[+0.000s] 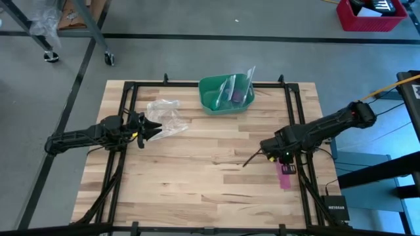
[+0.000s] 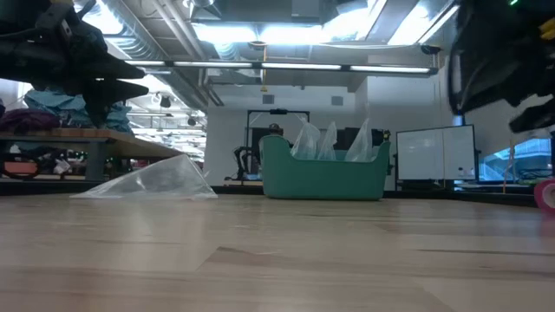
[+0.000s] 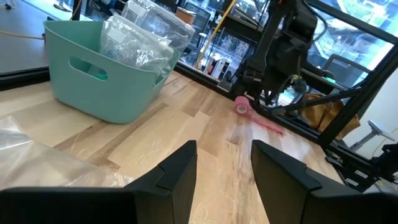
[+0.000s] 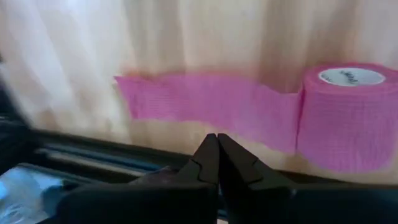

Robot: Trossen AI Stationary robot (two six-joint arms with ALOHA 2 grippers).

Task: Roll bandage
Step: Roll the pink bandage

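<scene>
The pink bandage lies near the table's right edge (image 1: 285, 176). Its small roll (image 4: 348, 112) rests on its curved side at the far end, and a loose strip (image 4: 205, 102) lies flat on the wood toward the near edge. It also shows in the left wrist view (image 3: 244, 107) and the low view (image 2: 546, 195). My right gripper (image 4: 217, 149) is shut and empty, raised above the table beside the strip (image 1: 257, 158). My left gripper (image 3: 224, 165) is open and empty at the table's left (image 1: 152, 128), raised, next to a clear plastic bag (image 1: 165, 117).
A green bowl (image 1: 226, 95) holding clear plastic bags stands at the far middle of the table. The clear bag sits puffed up at the left (image 2: 147, 182). A black frame rail (image 1: 303, 177) runs just right of the bandage. Bare wood (image 1: 197, 170) spans the middle and near side.
</scene>
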